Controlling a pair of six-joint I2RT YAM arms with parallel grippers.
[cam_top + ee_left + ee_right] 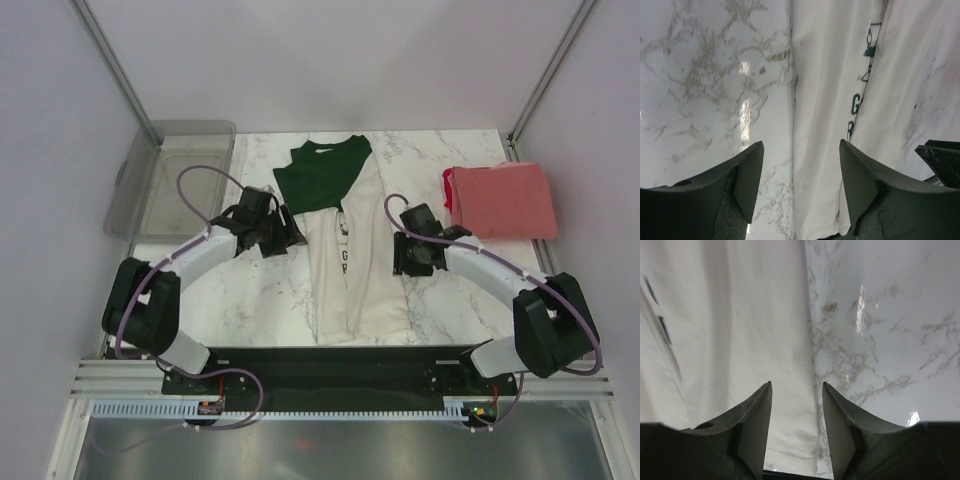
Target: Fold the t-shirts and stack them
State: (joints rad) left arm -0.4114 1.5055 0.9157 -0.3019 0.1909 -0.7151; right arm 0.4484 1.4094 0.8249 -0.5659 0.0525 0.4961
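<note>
The cream-white t-shirt (355,275) with dark green sleeves lies folded lengthwise into a narrow strip down the middle of the marble table, with green sleeve cloth (322,172) on top at the far end. The coral-red t-shirt (505,200) lies folded at the far right. My left gripper (292,238) is open at the strip's left edge; the left wrist view shows the cloth edge (812,125) between my fingers (752,175). My right gripper (408,262) is open at the strip's right edge (790,390), empty.
A clear grey plastic bin (170,175) stands at the far left, partly off the table. The marble table top (250,290) shows on both sides of the strip. The black arm base rail (340,365) runs along the near edge.
</note>
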